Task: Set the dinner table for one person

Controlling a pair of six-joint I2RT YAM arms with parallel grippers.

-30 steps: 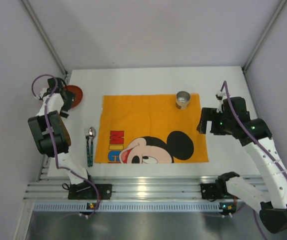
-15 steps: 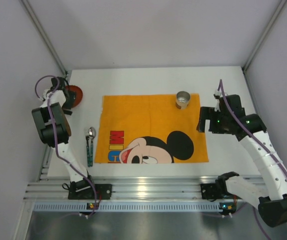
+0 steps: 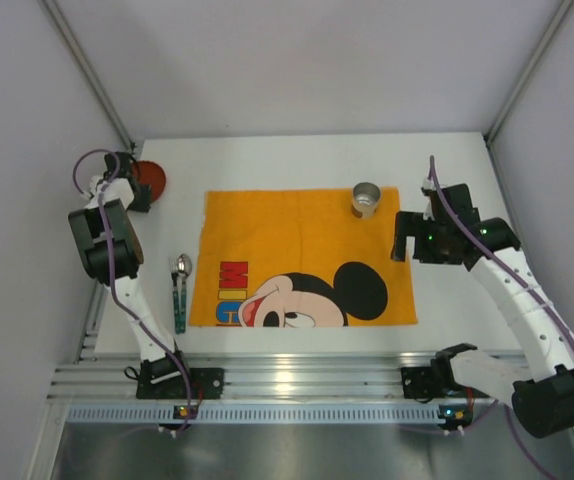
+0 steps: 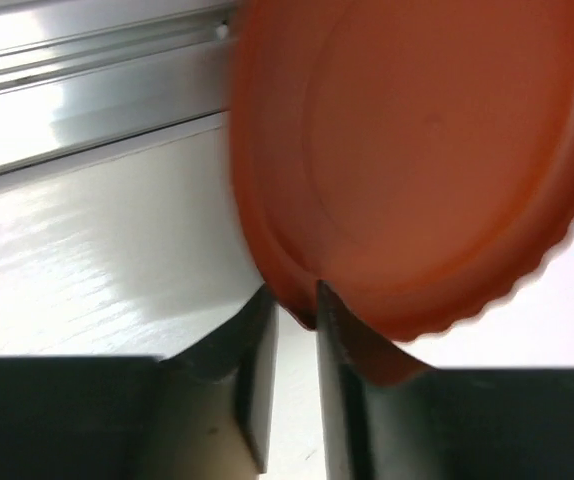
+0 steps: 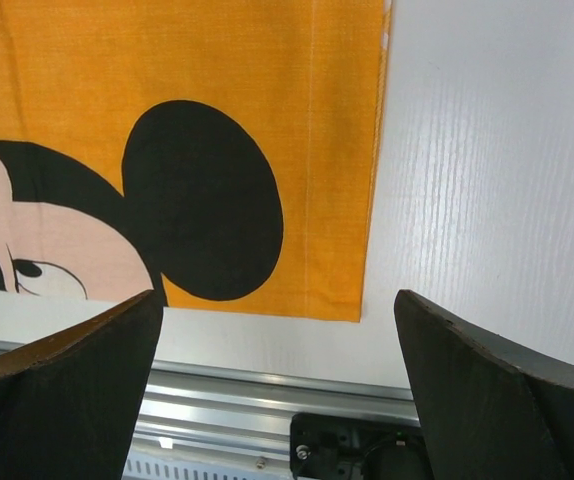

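Note:
A small red-orange plate (image 3: 151, 177) lies at the far left of the white dinner table (image 3: 297, 155). In the left wrist view the plate (image 4: 417, 150) fills the upper right of the frame, and its scalloped rim dips between the two fingers. My left gripper (image 3: 137, 193) (image 4: 295, 325) is shut on that rim. My right gripper (image 3: 403, 238) (image 5: 277, 300) hangs open above the table just right of the orange cloth (image 3: 302, 255) (image 5: 167, 100), with nothing between its fingers.
A metal cup (image 3: 366, 199) stands on the cloth's far right corner. A spoon with a teal handle (image 3: 180, 290) lies left of the cloth. Ribbed aluminium rails (image 3: 297, 380) (image 4: 87, 80) (image 5: 227, 400) run along the near and left table edges.
My left gripper has reached further back and closed from wide open onto the plate's rim. The plate has shifted slightly toward the back. My right arm has drifted a little left.

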